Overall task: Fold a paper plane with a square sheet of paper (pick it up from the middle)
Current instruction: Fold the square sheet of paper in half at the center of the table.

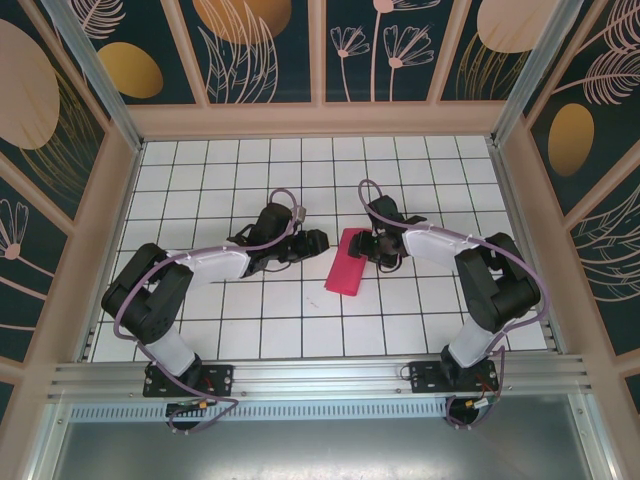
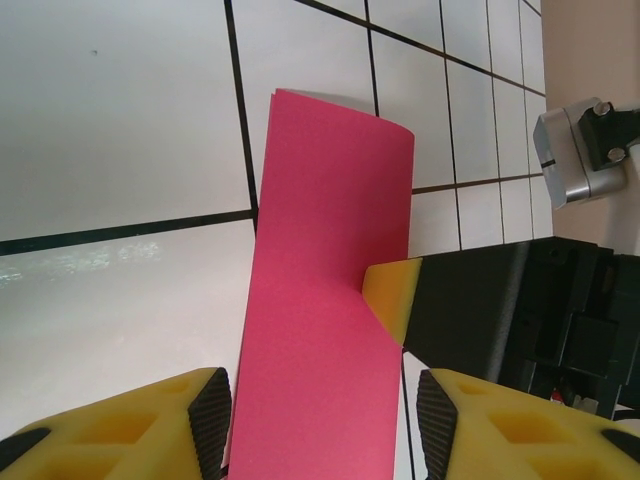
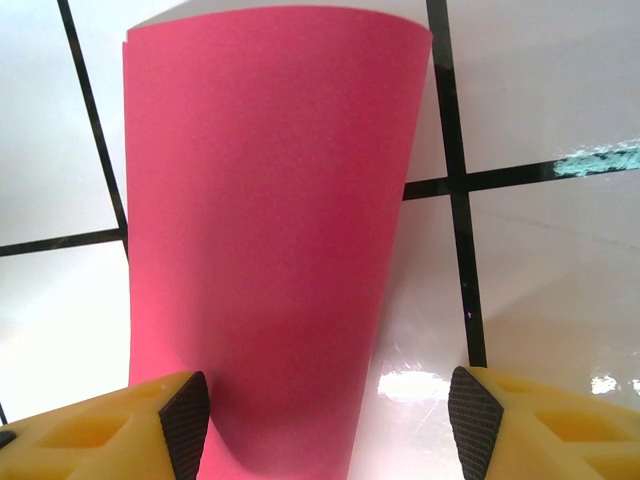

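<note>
Since the square sheet of paper (image 1: 347, 263) is seen as a narrow pink strip, loosely doubled over and bowed rather than flat, a first fold is judged made but not pressed. Which edge carries the fold can't be told for sure. The strip is found on the tiled table (image 1: 250, 330), approx. centre, at mid-depth, betw. the two grippers. Its long axis is laid far-to-near, w/ the near end tipped slightly left.

The right gripper (image 1: 383, 247) is set at the strip's far-right edge, touching it. The left gripper (image 1: 312, 242) is set just left of the far end, close but apart as seen from the top. The right arm is thus judged the nearer.

From the right wrist, the strip's right edge is straddled by the right gripper (image 3: 328, 420). One pad (image 3: 186, 425) is over the paper, and the other is separated from it by bare tile. The jaws are spread and nothing is pinched.

From the left wrist, the strip (image 2: 320, 300) is bracketed by the left gripper (image 2: 322, 410), w/ jaws parted wider than the paper and no clamp seen. A yellow finger (image 2: 392, 295) of the right gripper is laid against the strip's edge.

Any crease or next pick is judged to depend on that far-to-near axis being approached from the side, right arm first.
</note>
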Robot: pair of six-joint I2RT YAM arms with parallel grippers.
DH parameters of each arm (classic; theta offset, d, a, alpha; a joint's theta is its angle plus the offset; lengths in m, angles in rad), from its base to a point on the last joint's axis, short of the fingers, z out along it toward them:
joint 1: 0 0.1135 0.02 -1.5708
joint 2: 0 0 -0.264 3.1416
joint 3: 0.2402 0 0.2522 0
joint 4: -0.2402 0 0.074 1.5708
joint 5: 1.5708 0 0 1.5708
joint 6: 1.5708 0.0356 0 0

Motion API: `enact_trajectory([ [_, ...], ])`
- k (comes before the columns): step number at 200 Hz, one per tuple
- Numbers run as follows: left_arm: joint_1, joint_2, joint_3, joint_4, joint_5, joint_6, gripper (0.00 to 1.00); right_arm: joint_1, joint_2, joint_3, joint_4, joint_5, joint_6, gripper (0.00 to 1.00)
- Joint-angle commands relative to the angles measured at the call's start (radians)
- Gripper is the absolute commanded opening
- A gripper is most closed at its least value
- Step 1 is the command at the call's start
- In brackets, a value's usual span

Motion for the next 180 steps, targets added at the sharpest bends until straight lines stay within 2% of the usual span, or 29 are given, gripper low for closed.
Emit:
enact_trajectory([
  [1,-0.004,0.013,0.022,0.01,0.016,0.02,0.55,0.005,0.019,0.028,-0.035,-0.022,-0.036,0.68],
  [84,-0.011,0.028,0.039,0.011,0.026,0.015,0.52,0.003,0.04,0.027,-0.053,0.05,0.024,0.68],
  [180,-0.023,0.035,0.049,0.014,0.031,0.014,0.49,0.005,0.043,0.016,-0.04,0.006,-0.025,0.67],
])
